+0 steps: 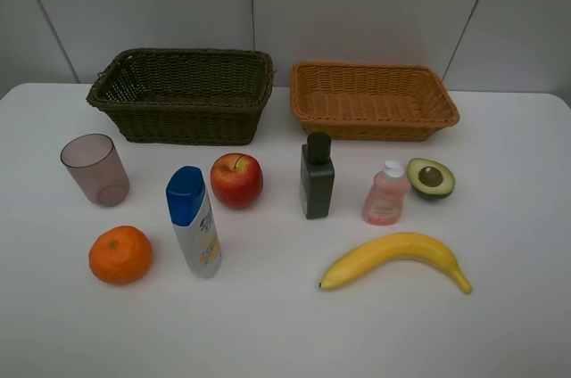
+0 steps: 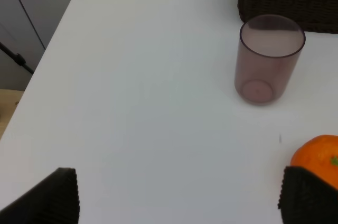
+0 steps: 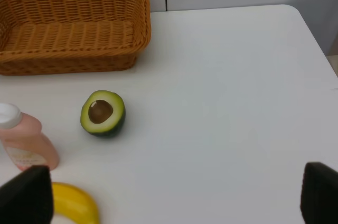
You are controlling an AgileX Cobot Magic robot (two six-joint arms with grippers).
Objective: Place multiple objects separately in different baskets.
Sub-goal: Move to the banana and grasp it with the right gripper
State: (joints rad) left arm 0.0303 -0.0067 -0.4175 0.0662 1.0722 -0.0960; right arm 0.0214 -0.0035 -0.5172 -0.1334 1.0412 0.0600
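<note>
Two baskets stand at the back of the table, a dark one (image 1: pixel 183 121) and an orange-tan one (image 1: pixel 375 127), both with nothing in them. In front lie a pinkish cup (image 1: pixel 95 169), orange (image 1: pixel 119 254), white blue-capped bottle (image 1: pixel 194 221), red apple (image 1: pixel 236 180), dark green bottle (image 1: pixel 317 176), pink bottle (image 1: pixel 385 193), avocado half (image 1: pixel 431 177) and banana (image 1: pixel 397 258). Neither gripper shows in the high view. My left gripper (image 2: pixel 177 203) is open above the table near the cup (image 2: pixel 269 57) and orange (image 2: pixel 317 155). My right gripper (image 3: pixel 174 197) is open, with the avocado half (image 3: pixel 103 113) ahead.
The white table (image 1: pixel 285 333) has bare surface along its front and at both sides. A grey panelled wall rises behind the baskets. The left wrist view shows the table's left edge (image 2: pixel 47 49). The right wrist view shows its far right corner (image 3: pixel 296 12).
</note>
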